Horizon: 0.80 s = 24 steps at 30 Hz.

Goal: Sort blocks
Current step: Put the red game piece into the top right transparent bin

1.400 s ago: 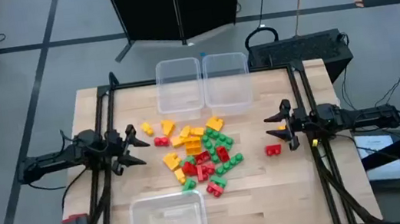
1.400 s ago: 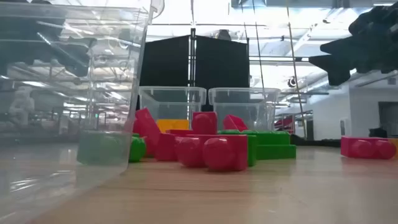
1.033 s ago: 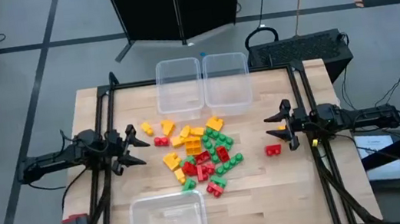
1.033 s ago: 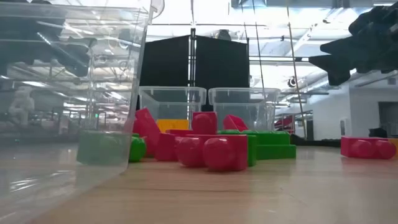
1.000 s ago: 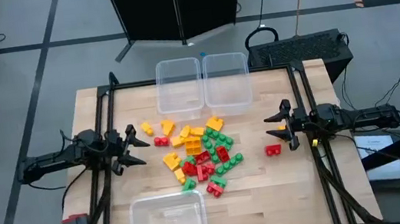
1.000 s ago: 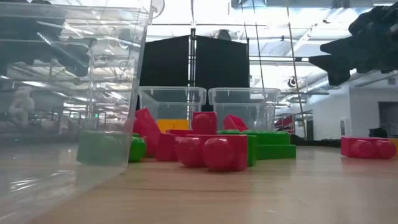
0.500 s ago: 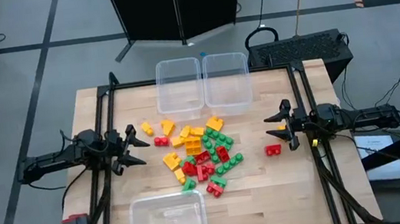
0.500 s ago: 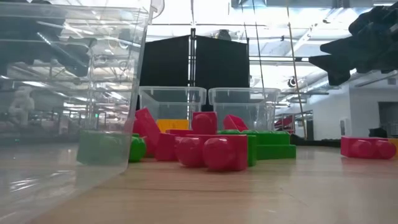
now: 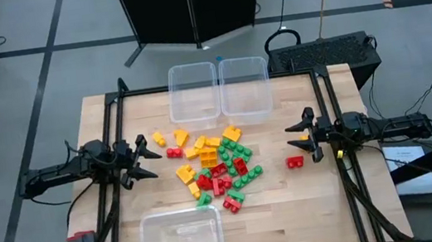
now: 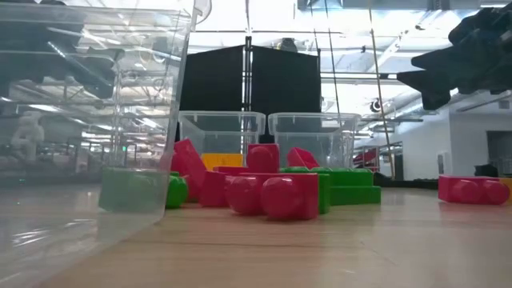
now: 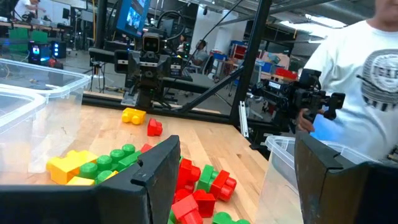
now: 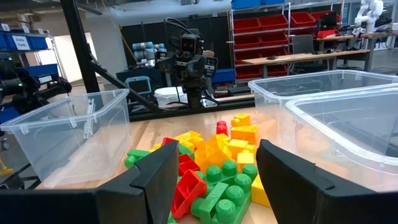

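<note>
The blocks (image 9: 218, 167) lie in a loose heap of red, green and yellow bricks at the middle of the wooden table. One red block (image 9: 294, 162) and one yellow block (image 9: 304, 136) lie apart, close to the right arm. My left gripper (image 9: 150, 157) hovers level at the table's left side, open, pointing at the heap. My right gripper (image 9: 292, 138) hovers level at the right side, open, above the lone yellow block. The left wrist view (image 11: 236, 186) and the right wrist view (image 12: 217, 180) show nothing between the fingers.
Two clear tubs (image 9: 193, 90) (image 9: 245, 88) stand side by side at the far edge. A third clear tub (image 9: 180, 241) stands at the near edge. Black frame rails (image 9: 112, 126) run along both sides. A person in a white shirt (image 11: 360, 81) stands at the near side of the table.
</note>
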Each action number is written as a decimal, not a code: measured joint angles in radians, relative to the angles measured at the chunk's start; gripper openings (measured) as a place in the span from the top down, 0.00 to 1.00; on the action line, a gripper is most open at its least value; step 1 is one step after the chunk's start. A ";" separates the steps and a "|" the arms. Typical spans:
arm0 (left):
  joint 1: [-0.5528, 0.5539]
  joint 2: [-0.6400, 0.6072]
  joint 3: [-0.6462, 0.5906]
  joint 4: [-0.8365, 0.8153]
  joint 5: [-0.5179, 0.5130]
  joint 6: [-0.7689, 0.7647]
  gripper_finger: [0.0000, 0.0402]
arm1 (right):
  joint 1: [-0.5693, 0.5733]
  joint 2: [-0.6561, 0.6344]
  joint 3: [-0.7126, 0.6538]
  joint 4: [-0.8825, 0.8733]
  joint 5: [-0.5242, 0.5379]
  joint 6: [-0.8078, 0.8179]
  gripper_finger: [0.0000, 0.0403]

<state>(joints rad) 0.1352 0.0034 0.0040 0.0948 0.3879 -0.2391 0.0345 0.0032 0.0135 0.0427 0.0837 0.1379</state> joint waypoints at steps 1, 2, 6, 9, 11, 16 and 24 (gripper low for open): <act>0.000 0.000 0.000 0.000 0.000 0.000 0.48 | 0.000 0.000 -0.002 0.008 -0.002 0.001 0.48; 0.000 0.000 0.000 0.000 0.000 0.000 0.48 | 0.000 0.000 -0.002 0.021 -0.003 0.005 0.48; 0.000 0.000 0.000 0.000 0.000 0.000 0.48 | 0.000 0.000 -0.001 0.063 0.027 0.035 0.48; 0.000 0.000 0.000 0.000 0.000 0.000 0.48 | 0.000 0.000 -0.001 0.103 0.020 0.214 0.48; 0.000 0.000 0.000 0.000 0.000 0.000 0.48 | 0.000 0.000 -0.001 0.108 0.017 0.307 0.48; 0.000 0.000 0.000 0.000 0.000 0.000 0.48 | 0.000 0.000 -0.001 0.178 0.016 0.481 0.48; 0.000 0.001 0.000 0.032 -0.074 0.013 0.48 | 0.000 0.004 0.050 0.664 0.166 0.614 0.48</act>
<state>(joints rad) 0.1351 0.0044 0.0042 0.1270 0.3135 -0.2266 0.0345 0.0069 0.0632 0.7062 0.2501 0.7521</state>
